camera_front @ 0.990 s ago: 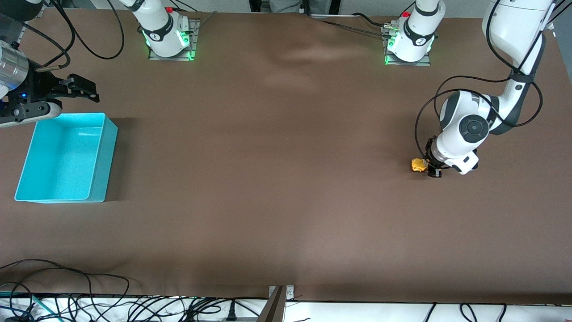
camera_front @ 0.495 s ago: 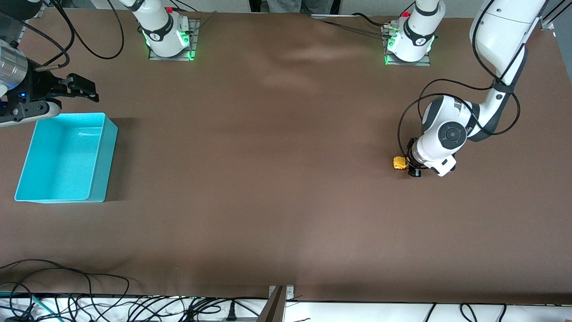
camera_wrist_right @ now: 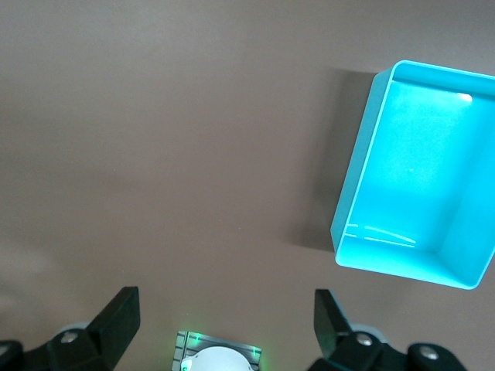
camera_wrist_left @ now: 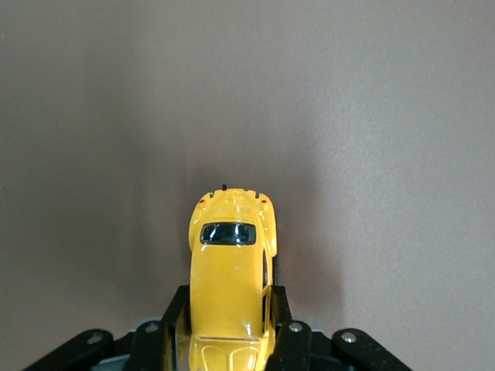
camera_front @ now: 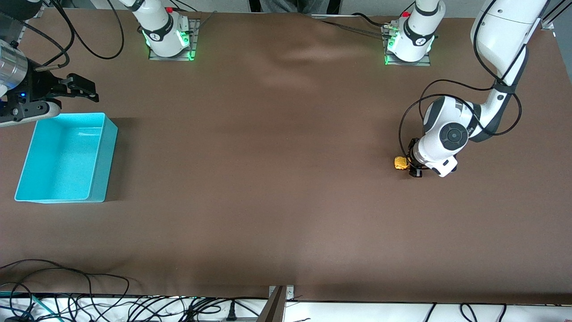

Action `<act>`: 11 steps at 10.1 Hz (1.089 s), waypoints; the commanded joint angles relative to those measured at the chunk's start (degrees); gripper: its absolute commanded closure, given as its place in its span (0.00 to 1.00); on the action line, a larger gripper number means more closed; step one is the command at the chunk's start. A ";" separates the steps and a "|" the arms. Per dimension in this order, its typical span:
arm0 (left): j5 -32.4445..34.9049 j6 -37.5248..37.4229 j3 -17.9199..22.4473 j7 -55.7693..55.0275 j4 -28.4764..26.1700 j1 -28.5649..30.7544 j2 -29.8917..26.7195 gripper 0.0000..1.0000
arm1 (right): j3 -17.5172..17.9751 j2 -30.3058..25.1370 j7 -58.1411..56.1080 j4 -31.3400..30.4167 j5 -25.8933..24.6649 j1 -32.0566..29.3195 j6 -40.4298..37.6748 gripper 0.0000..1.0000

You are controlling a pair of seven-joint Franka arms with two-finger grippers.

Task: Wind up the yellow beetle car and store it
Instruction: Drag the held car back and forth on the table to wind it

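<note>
Yellow beetle car (camera_front: 401,163) (camera_wrist_left: 230,290) sits low at the brown table (camera_front: 277,179), toward the left arm's end, pinched at its flanks between the closed fingers of the left gripper (camera_front: 411,166) (camera_wrist_left: 228,344). At the right arm's end, the right gripper (camera_front: 73,87) (camera_wrist_right: 224,321) waits with jaws spread wide, hanging beside the turquoise bin (camera_front: 102,154) (camera_wrist_right: 363,185), which holds nothing.

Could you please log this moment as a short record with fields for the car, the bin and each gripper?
car: yellow toy car, on the table toward the left arm's end
left gripper: shut on the car, low at the table
bin: turquoise bin, nothing in it, at the right arm's end
right gripper: open, waiting above the table beside the bin
</note>
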 commanded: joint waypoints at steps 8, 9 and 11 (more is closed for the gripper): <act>0.44 0.48 9.38 11.46 2.49 1.43 3.68 1.00 | -0.14 -0.11 0.48 0.30 -0.06 0.18 -0.24 0.00; 0.17 0.48 10.44 11.46 4.31 1.52 4.47 1.00 | -0.23 -0.11 0.48 0.30 -0.06 0.18 -0.16 0.00; -0.09 0.48 11.50 11.55 5.91 1.52 5.87 1.00 | -0.14 -0.02 0.56 0.30 -0.06 0.27 -0.07 0.00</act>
